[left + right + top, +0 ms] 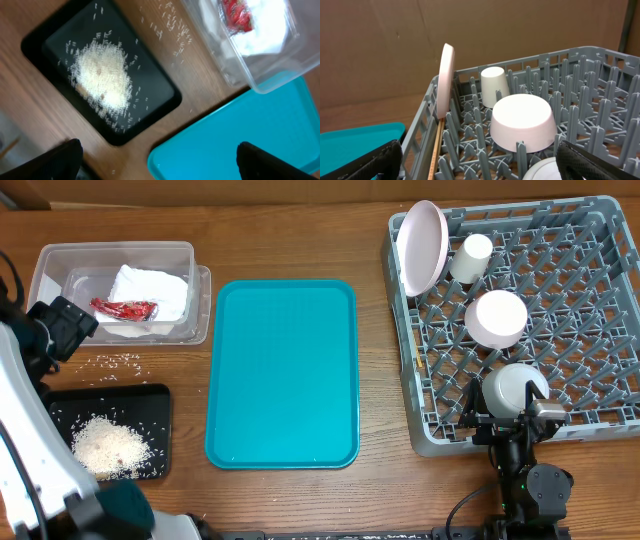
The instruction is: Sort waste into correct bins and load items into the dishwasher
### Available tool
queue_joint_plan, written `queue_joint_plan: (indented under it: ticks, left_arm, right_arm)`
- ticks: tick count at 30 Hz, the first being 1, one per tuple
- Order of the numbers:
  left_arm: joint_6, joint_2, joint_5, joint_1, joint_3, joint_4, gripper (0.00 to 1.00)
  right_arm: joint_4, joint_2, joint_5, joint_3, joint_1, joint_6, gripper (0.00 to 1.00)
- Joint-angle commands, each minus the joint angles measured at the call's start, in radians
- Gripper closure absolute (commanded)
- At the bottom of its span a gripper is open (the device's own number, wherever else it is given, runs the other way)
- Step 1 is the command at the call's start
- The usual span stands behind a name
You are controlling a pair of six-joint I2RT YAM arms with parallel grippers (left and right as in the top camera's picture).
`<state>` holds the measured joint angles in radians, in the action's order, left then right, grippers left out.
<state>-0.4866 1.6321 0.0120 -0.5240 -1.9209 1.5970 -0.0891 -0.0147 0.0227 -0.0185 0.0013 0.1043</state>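
A white napkin (150, 288) and a red wrapper (125, 308) lie in the clear tub (60, 255). Rice (108, 445) is piled in the black tray (158, 402), and a few grains (120, 360) lie loose on the table. In the grey rack (600, 420) a pink plate (421, 248) stands on edge, with a cream cup (472, 256), an upturned pink bowl (497, 318) and a grey-green bowl (510, 385). My right gripper (510, 410) hangs open at the grey-green bowl (547, 172). My left gripper (62, 328) is open and holds nothing.
A large teal tray (282, 375) lies bare between the bins and the rack. Seen from the left wrist, the black tray (160, 100), the tub (270, 70) and a corner of the teal tray (225, 135) lie below the left gripper (160, 165).
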Motion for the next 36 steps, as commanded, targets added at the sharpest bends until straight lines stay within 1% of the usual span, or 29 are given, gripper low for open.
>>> queue_joint_plan:
  ticks: [1, 6, 11, 14, 16, 19, 23, 27, 29, 33, 36]
  left_arm:
    - [0.067, -0.132, -0.001, 0.024, 0.148, -0.085, 0.00]
    - [0.187, -0.313, -0.067, 0.103, 0.502, -0.381, 0.00]
    - [0.345, -0.486, -0.192, 0.230, 0.865, -0.757, 0.00]
    - [0.428, -0.579, -0.220, 0.315, 1.055, -0.960, 0.01]
    - [0.470, -0.637, -0.215, 0.367, 1.163, -1.058, 0.00]
    - [0.487, -0.723, -0.215, 0.427, 1.300, -1.143, 0.00]
    - [0.483, -0.832, -0.204, 0.464, 1.457, -1.171, 0.00]
    - [0.488, -0.932, -0.221, 0.466, 1.602, -1.291, 0.00]
    - [0.488, -1.004, -0.243, 0.466, 1.702, -1.395, 0.00]
    - [0.492, -1.107, -0.288, 0.466, 1.804, -1.530, 0.00]
    - [0.492, -1.196, -0.294, 0.466, 1.859, -1.574, 0.00]
  right_arm:
    - [0.006, 0.012, -0.006, 0.010, -0.005, -0.004, 0.00]
    - [0.006, 0.012, -0.006, 0.010, -0.005, -0.004, 0.00]
    - [0.006, 0.012, -0.006, 0.010, -0.005, -0.004, 0.00]
    - [0.006, 0.012, -0.006, 0.010, -0.005, -0.004, 0.00]
    - [0.006, 0.012, -0.006, 0.010, -0.005, -0.004, 0.00]
    - [0.006, 0.012, -0.006, 0.010, -0.005, -0.004, 0.00]
    - [0.006, 0.012, -0.006, 0.010, -0.005, -0.004, 0.00]
    - [0.006, 0.012, -0.006, 0.010, -0.005, -0.004, 0.00]
    - [0.006, 0.012, -0.006, 0.010, -0.005, -0.004, 0.00]
    - [0.006, 0.012, -0.006, 0.010, -0.005, -0.004, 0.00]
    - [0.006, 0.012, -0.006, 0.010, -0.005, -0.004, 0.00]
